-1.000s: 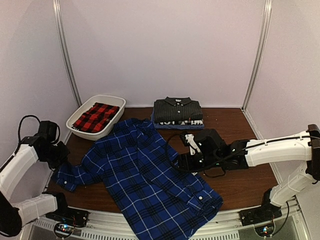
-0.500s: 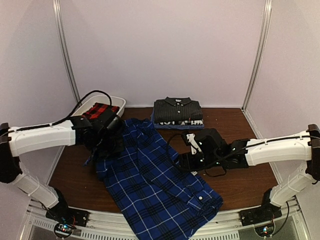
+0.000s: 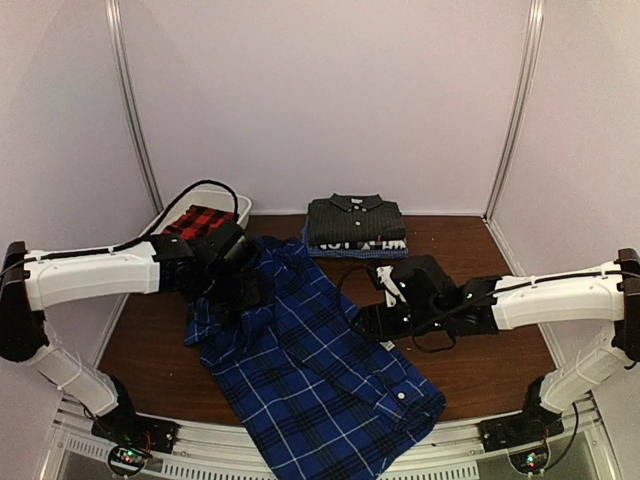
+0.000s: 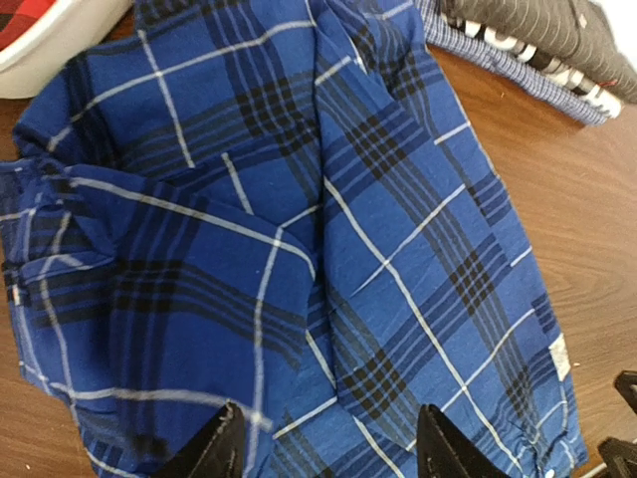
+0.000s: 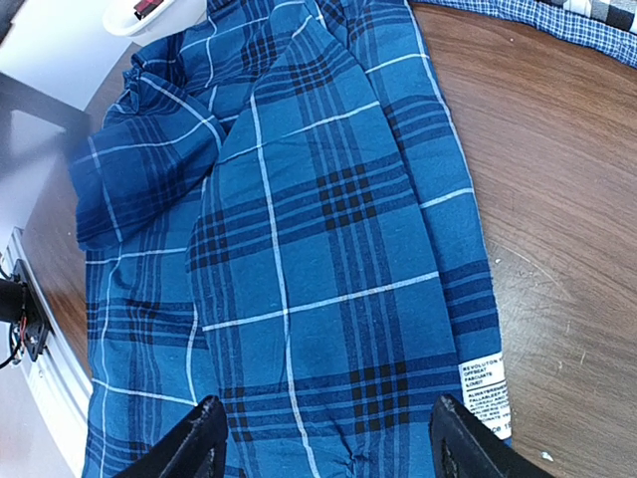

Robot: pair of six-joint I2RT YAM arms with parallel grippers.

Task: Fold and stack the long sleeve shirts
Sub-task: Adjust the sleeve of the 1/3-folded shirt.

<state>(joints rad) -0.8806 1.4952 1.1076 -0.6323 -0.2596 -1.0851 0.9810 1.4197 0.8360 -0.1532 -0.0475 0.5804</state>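
Blue-and-black plaid shirt (image 3: 300,370): sleeve (image 4: 149,299) folded beneath left gripper (image 4: 328,438), jaws apart; right gripper (image 5: 328,418) likewise; best press crease flat before next fold.

Item 1: white plastic tub (image 3: 243,207), oval, set at the far left corner of the table, only part of its rim showing in the top view. Item 2: table (image 3: 480,370), dark brown wood-grain top, with a ribbed metal rail (image 3: 200,458) along its near edge. Item 3: enclosure of pale lilac wall panels (image 3: 330,100), joined by two slim metal uprights (image 3: 135,110) at the rear corners.
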